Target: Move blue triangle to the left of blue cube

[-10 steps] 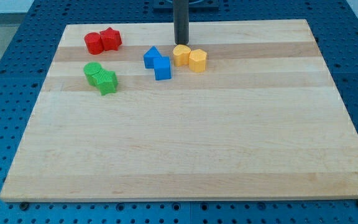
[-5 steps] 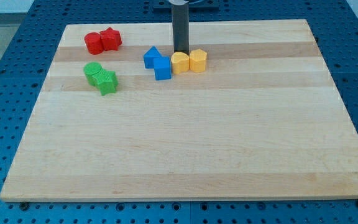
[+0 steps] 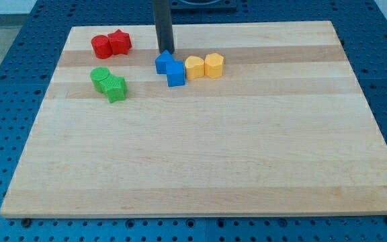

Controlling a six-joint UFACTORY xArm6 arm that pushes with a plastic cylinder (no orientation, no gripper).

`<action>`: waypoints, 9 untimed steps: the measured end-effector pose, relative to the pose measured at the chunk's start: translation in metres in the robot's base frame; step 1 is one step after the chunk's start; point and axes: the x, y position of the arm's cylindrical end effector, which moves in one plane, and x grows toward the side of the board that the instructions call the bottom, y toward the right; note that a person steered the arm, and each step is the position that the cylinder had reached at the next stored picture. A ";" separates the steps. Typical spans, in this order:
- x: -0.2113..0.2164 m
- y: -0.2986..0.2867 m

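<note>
The blue triangle (image 3: pixel 163 62) and the blue cube (image 3: pixel 176 73) sit touching near the board's top middle, the triangle up and to the left of the cube. My tip (image 3: pixel 163 51) stands just above the blue triangle's top edge, at or almost touching it. The rod rises straight out of the view's top.
Two yellow blocks (image 3: pixel 205 66) sit side by side just right of the blue cube. Two red blocks (image 3: pixel 111 44) are at the top left. Two green blocks (image 3: pixel 108 83) lie below them. The wooden board (image 3: pixel 200 168) rests on a blue perforated table.
My tip moved left from behind the yellow blocks to above the blue triangle. The yellow heart was pushed down and left earlier, and now rests beside the blue cube.
</note>
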 end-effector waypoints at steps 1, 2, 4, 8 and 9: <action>0.003 -0.016; 0.004 -0.025; -0.008 0.028; 0.007 0.028; 0.010 0.015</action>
